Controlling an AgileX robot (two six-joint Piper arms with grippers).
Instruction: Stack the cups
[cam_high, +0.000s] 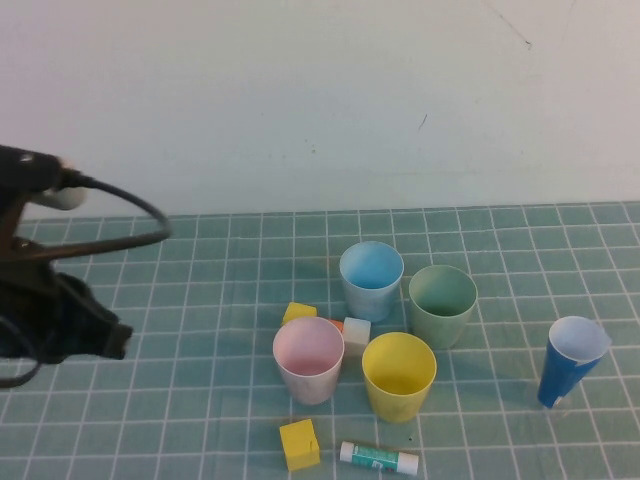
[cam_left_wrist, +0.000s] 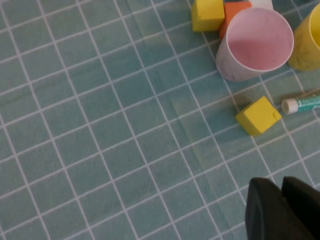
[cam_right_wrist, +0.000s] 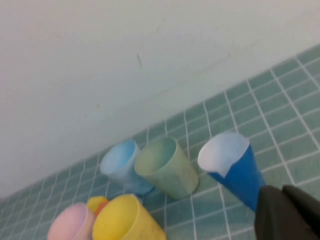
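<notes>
Over the green mat (cam_high: 200, 400), out at the robot's far left side: left gripper (cam_left_wrist: 281, 189), fingers pressed together, nothing between them. Off to that gripper's right, well apart from it: the four cups, all in one close bunch.

Nearest to the left gripper: pink cup (cam_high: 308, 358). Standing up straight, mouth up, long way running up and down. Just past it, on the side away from the left gripper: yellow cup (cam_high: 399, 375), also standing, mouth up. Farther from the robot than those two: light blue cup (cam_high: 371, 279) and pale green cup (cam_high: 442, 305), side by side, both upright with mouths up. None inside another, none tipped over.

Tucked in the middle of the bunch: a yellow block (cam_high: 298, 312), an orange block (cam_high: 337, 325) and a white block (cam_high: 356, 336), right by the pink cup. Nearer the robot than the pink cup: another yellow block (cam_high: 299, 444), and next to it a glue stick (cam_high: 378, 458) lying flat.

Seen only from its own wrist camera: right gripper (cam_right_wrist: 282, 197), fingers together, holding nothing. Close in front of it: dark blue cup (cam_right_wrist: 235, 170), taller and thinner, white inside, mouth up. Past that cup, farther from the right gripper: pale green first, then yellow, with light blue and pink beyond.
</notes>
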